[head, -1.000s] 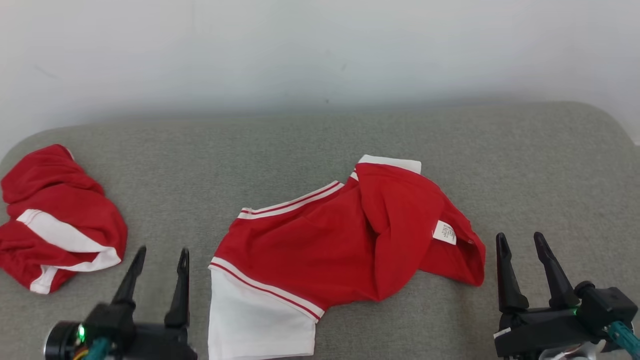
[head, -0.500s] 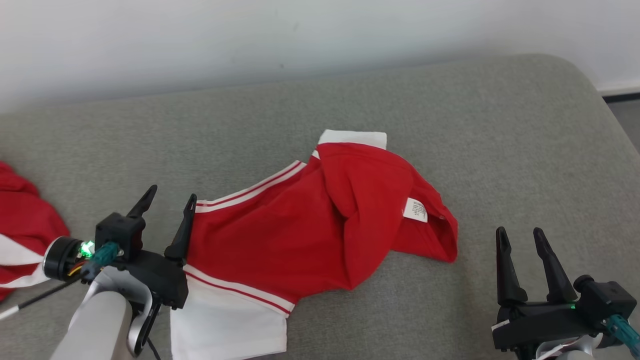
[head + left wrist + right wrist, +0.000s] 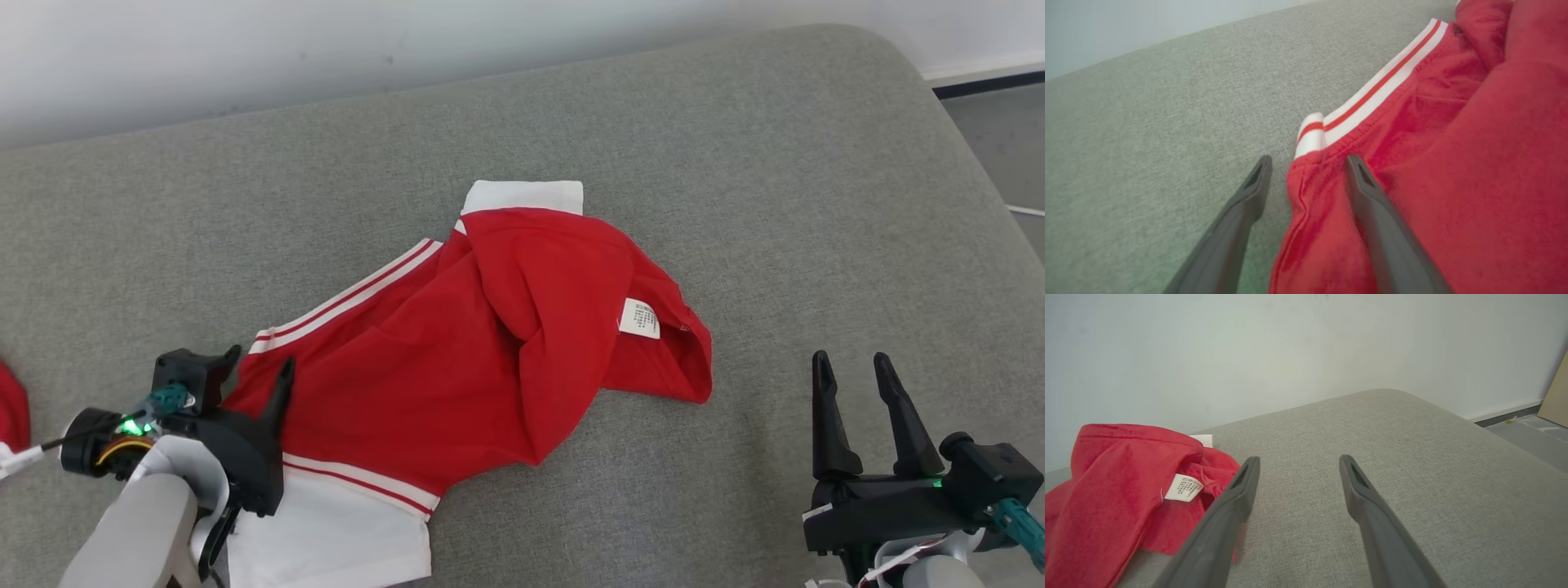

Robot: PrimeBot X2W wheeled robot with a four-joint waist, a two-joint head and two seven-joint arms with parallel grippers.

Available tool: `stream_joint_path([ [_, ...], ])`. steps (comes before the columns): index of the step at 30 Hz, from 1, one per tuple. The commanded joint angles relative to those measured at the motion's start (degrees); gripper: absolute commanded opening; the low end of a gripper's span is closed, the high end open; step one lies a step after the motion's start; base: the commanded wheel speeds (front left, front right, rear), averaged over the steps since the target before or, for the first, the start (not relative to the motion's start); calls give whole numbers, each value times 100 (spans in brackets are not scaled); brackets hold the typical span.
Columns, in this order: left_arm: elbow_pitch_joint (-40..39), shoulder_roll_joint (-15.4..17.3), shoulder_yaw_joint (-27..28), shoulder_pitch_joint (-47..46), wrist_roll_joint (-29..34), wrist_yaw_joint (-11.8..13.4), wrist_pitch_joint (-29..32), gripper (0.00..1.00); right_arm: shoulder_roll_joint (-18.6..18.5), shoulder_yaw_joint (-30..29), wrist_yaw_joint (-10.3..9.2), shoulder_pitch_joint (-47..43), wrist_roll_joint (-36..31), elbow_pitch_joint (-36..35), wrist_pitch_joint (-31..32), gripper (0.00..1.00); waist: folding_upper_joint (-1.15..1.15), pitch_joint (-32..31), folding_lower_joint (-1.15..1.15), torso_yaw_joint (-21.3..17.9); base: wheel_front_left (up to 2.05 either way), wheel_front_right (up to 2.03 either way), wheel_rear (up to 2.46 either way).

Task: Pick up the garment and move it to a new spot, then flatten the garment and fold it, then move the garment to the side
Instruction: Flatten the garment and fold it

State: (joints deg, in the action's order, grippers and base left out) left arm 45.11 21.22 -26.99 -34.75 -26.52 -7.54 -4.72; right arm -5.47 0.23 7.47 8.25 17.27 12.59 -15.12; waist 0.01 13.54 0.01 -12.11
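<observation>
Grey cushion (image 3: 775, 204); red garment (image 3: 490, 343) cut off below; left fingers (image 3: 277, 394) spread astride its corner; right fingers (image 3: 824, 416) spread, empty.

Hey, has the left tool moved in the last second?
Yes. Against the garment, which lies still, the left tool has come forward and rightward; open, it now straddles the garment's left edge.

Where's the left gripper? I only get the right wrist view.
Observer: The left gripper is at the garment's left edge, by the striped hem.
Operator: Has it grabbed?
Observer: No. Its jaws are open, one finger over the garment, the other over bare cushion.
Operator: Anything else out there?
Observer: A bit of another red cloth at the head view's far left.
</observation>
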Motion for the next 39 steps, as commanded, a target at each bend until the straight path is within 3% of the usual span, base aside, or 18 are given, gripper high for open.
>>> stream_joint_path([
  [1,98,1,-79,-87,0,14,-75,0,8,-50,5,40,-17,3,-4,100,-1,19,-1,-6,0,0,0],
  [9,306,-44,2,-143,-360,15,-668,0,14,-182,5,-86,-85,-2,-4,100,-1,-185,-1,295,0,0,0],
  [19,32,85,260,720,-593,253,-946,0,32,-216,5,-181,-104,141,-4,100,-1,-453,-1,847,0,0,0],
  [20,21,87,253,765,-581,252,-960,16,32,-205,5,-182,-109,158,-4,100,-1,-459,-1,864,0,0,0],
  [21,-1,82,272,781,-588,245,-986,90,25,-201,5,-170,-113,177,-4,100,-1,-466,-1,876,0,0,0],
  [22,-41,62,298,805,-589,269,-1004,100,14,-194,5,-155,-111,186,-4,100,-1,-479,-1,890,0,0,0],
  [25,-309,1,410,890,-461,402,-1046,100,-37,-212,5,-150,-87,197,-4,100,-1,-543,-1,949,0,0,0],
  [32,-1942,-238,1325,1609,132,748,-1048,100,-58,-155,5,-216,-69,143,-4,100,-1,-775,-1,1080,0,0,0],
  [39,-3402,-726,2131,2732,821,791,-1050,100,-69,-107,5,-344,-52,132,-4,100,-1,-995,-1,1187,0,0,0],
])
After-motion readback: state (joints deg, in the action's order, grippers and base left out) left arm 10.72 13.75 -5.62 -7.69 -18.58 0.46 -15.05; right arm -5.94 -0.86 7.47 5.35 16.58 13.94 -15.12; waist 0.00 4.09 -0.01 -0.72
